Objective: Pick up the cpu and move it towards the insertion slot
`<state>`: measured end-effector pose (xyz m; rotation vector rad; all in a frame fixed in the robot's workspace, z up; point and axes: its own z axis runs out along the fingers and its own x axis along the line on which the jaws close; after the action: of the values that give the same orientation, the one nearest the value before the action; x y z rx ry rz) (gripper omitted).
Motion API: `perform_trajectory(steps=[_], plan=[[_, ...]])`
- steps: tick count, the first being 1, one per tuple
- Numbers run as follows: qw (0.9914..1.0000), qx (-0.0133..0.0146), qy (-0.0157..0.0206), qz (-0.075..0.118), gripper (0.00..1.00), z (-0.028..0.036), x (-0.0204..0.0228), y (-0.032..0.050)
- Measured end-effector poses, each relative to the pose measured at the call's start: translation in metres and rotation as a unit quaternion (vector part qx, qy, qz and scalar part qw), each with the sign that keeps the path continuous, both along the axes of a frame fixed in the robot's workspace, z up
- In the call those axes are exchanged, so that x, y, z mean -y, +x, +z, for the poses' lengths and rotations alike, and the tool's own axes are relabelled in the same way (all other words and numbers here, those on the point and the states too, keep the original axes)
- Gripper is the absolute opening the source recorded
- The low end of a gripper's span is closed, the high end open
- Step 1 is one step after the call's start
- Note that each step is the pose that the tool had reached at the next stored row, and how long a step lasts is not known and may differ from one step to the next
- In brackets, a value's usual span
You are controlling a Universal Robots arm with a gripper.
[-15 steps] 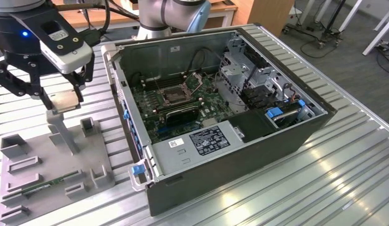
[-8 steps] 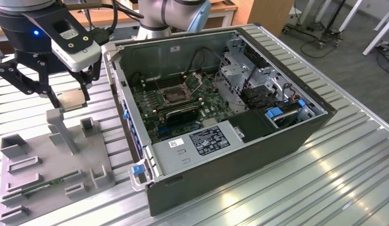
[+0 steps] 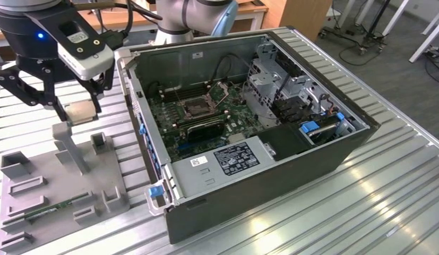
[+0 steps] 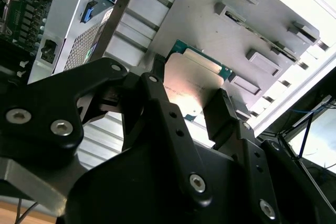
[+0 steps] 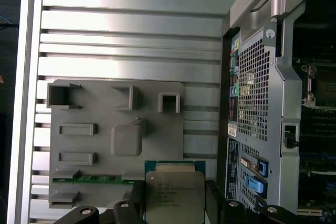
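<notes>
Nearest the lens in the second wrist view, the black linked fingers [image 4: 173,129] of the robot's hand [image 4: 189,103] close in on either side of the cpu [image 4: 191,85], a small flat square chip with a pale silvery lid and a green rim. The hand holds it by two opposite edges, jaws set narrow to the chip's width. In the first wrist view the cpu [image 5: 175,195] sits flat between the fingers, its lid facing the camera and level with the tabletop [image 5: 131,24] of ribbed aluminium slats below. Being square, it has no long axis to speak of.

In the exterior view the hand [image 3: 72,109] hangs above the grey moulded parts tray [image 3: 99,175], with the cpu [image 3: 81,111] lifted clear of the tray's posts. A long thin green memory stick [image 5: 97,178] lies in a tray recess.

The insertion slot [image 3: 196,105], a dark square socket in a shiny metal frame on the green motherboard, lies inside the open grey computer case [image 3: 276,175], toward the exterior view's right of the held chip and lower, well apart, with the case's near side wall between them
</notes>
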<state>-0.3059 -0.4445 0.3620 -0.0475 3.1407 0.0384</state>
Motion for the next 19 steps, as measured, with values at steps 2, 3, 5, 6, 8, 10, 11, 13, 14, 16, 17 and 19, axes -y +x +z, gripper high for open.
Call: perform_trajectory(steps=[2,3,5,6,8,10,11,13,14,16,17,19], plan=[[1.00000,0.0000,0.0000,0.000,0.55,0.0014,0.0000,0.0000],[1.00000,0.0000,0.0000,0.000,0.55,0.0020,0.0000,0.0000],[1.00000,0.0001,0.0000,0.000,0.55,0.0032,0.0000,0.0000],[1.00000,0.0001,0.0001,0.000,0.55,0.0037,0.0000,0.0000],[1.00000,0.0000,0.0000,0.000,0.55,0.0046,0.0000,0.0000],[1.00000,0.0001,0.0001,0.000,0.55,0.0047,0.0000,0.0000],[1.00000,0.0001,0.0001,0.000,0.55,0.0047,0.0000,0.0000],[1.00000,0.0000,0.0000,0.000,0.55,0.0049,0.0000,0.0000],[1.00000,0.0001,0.0001,0.000,0.55,0.0049,0.0000,0.0000],[1.00000,0.0000,0.0000,0.000,0.55,0.0050,0.0000,0.0000],[1.00000,0.0000,0.0000,0.000,0.55,0.0050,0.0000,0.0003],[1.00000,-0.0001,0.0000,0.000,0.55,0.0051,0.0000,0.0017]])
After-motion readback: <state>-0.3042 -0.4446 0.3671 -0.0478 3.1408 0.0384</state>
